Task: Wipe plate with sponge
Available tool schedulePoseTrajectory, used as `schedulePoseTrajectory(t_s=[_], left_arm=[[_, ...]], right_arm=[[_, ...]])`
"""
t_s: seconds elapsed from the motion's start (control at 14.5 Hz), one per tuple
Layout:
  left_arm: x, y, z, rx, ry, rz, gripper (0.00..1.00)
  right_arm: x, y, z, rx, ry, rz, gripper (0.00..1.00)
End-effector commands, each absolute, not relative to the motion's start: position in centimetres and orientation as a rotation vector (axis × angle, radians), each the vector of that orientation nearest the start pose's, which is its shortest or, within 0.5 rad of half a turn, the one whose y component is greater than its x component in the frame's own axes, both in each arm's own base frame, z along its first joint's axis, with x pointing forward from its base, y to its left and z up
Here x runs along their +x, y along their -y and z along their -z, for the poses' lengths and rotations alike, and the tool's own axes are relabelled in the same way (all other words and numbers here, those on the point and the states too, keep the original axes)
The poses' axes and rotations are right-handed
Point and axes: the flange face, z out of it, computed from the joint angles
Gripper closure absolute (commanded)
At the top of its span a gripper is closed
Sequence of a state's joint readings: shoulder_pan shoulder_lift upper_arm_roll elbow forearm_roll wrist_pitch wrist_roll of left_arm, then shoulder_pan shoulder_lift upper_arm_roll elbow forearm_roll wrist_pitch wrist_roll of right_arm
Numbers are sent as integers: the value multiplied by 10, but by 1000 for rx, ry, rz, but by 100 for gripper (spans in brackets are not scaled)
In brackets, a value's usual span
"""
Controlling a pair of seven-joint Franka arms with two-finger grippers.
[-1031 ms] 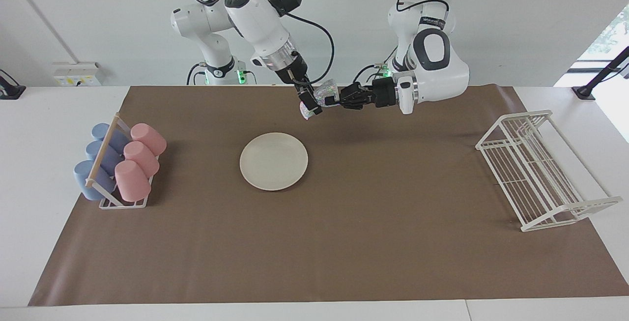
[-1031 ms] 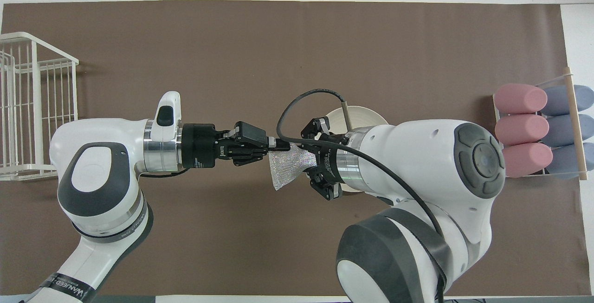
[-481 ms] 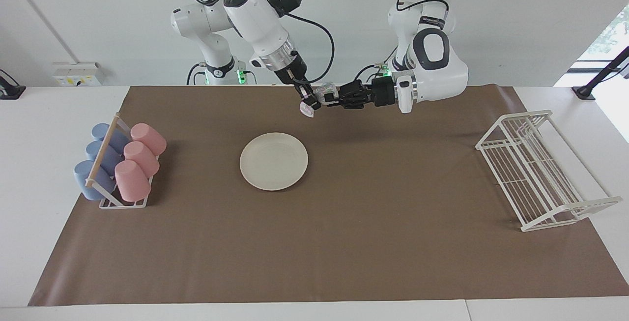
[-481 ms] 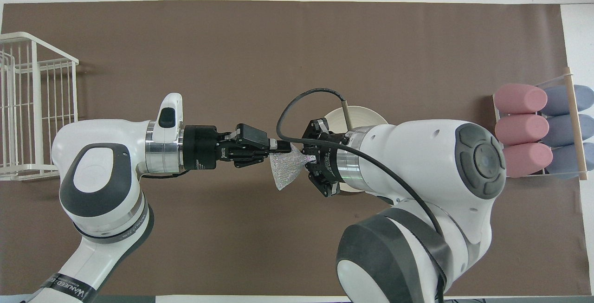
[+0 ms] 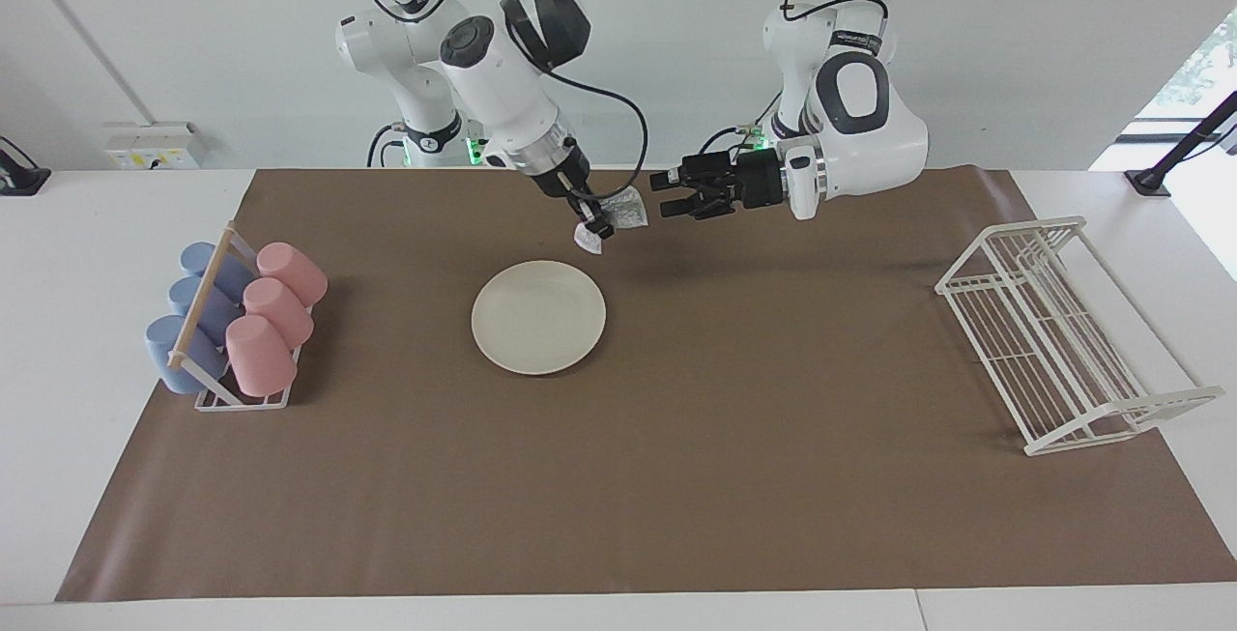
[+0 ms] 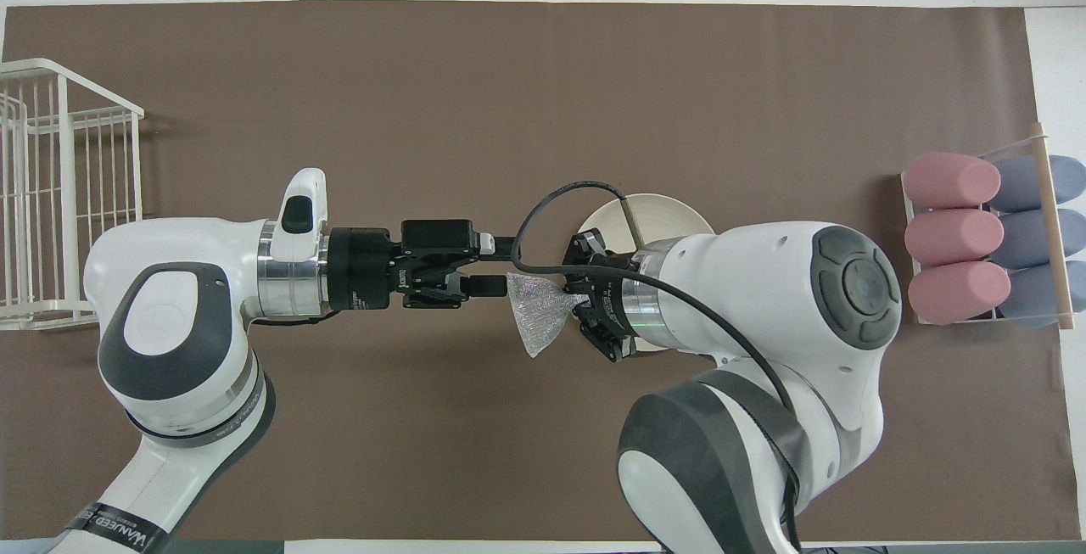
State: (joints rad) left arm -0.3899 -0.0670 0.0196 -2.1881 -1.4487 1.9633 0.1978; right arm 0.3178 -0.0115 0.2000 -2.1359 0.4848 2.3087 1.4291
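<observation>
Having just let go, the left gripper is standing wide open beside the sponge, which is now hanging pinched in the right gripper alone, above the mat near the plate; handover looks done, wiping not yet begun.

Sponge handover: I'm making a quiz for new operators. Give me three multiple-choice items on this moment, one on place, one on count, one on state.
1. Where is the plate?
A. on the brown mat
B. in the wire rack
C. on the cups

2. How many pink cups are in the holder?
A. one
B. three
C. five

3. What grips the sponge?
A. left gripper
B. right gripper
C. nothing

Answers: 1 A, it lies flat on the mat; 2 B, three pink beside three blue; 3 B, the right gripper is shut on it, the left gripper is open beside it.
</observation>
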Motion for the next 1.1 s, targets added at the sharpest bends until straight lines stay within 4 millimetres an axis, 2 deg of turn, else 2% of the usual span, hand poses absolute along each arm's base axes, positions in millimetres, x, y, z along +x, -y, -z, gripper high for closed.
schedulePoseTrajectory(t_s=[0.0, 0.07, 0.14, 0.21, 0.34, 0.48, 0.62, 0.76, 1.03], left_arm=[[475, 220, -454, 1970, -180, 217, 0], [479, 210, -454, 2022, -188, 219, 0], [485, 201, -462, 2080, -188, 214, 0], [491, 188, -468, 2141, -203, 209, 0], [499, 175, -487, 2301, -213, 204, 0], [502, 167, -501, 2493, -195, 191, 0], [505, 159, -522, 2640, -150, 194, 0], [511, 135, -545, 2758, -113, 178, 0], [514, 112, -589, 3020, -15, 131, 0]], right_arm=[[486, -272, -380, -2303, -1526, -239, 100], [484, -269, -370, -2303, -1532, -226, 100], [483, -266, -363, -2316, -1517, -213, 100], [488, -256, -347, -2336, -1496, -193, 100], [502, -236, -304, -2392, -1442, -169, 100], [503, -234, -283, -2408, -1446, -180, 100], [502, -233, -275, -2408, -1464, -205, 100], [502, -232, -274, -2415, -1454, -203, 100], [511, -197, -268, -2464, -1370, -171, 100]])
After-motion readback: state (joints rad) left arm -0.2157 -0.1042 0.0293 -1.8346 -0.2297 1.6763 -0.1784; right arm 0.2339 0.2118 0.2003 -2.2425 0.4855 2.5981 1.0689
